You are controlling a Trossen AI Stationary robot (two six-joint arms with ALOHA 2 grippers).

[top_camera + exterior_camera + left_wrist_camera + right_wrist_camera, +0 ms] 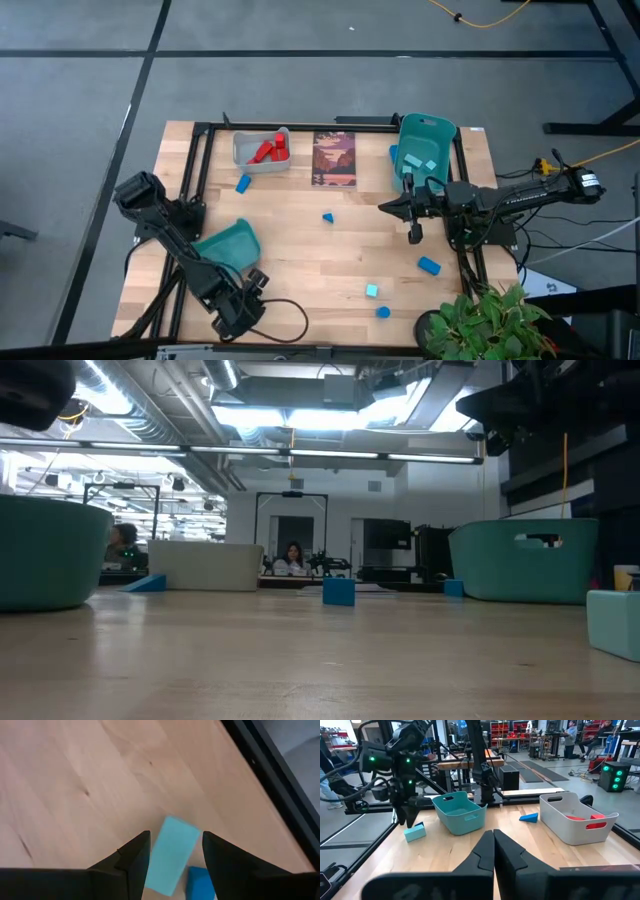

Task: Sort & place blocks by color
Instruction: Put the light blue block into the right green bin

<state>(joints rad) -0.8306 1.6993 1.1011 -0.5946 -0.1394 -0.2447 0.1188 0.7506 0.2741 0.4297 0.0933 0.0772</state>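
The left gripper [172,852] hung low over the tabletop [300,260] at its near-left corner, just beside a teal bin [228,245], jaws spread with a light cyan bar [172,855] lying between them and a dark blue block [200,882] touching the bar's long side. From the wrist view I could not tell whether the fingers [132,855] pressed the bar or only straddled it, and it seemed to lie on the wood. The right gripper [414,232] hovered above the right side, jaws clenched on nothing.

The blocks looked small, rigid and light, with smooth faces that might slip; the bar is best taken across its narrow width at mid-length, so it does not swivel, and clear of its blue neighbour.

The grey bin [261,150] at the far edge held several red blocks [268,150]. The far teal bin [424,150] on the right held a few light cyan pieces [415,160]. What the near teal bin held could not be seen.

Loose blue blocks lay well apart: one near the grey bin [243,183], one mid-table [327,216], one near the right edge [429,265], and a cyan cube [372,290] with a blue one [383,312] close to the near edge. A dark picture card [334,158] lay between the far bins.
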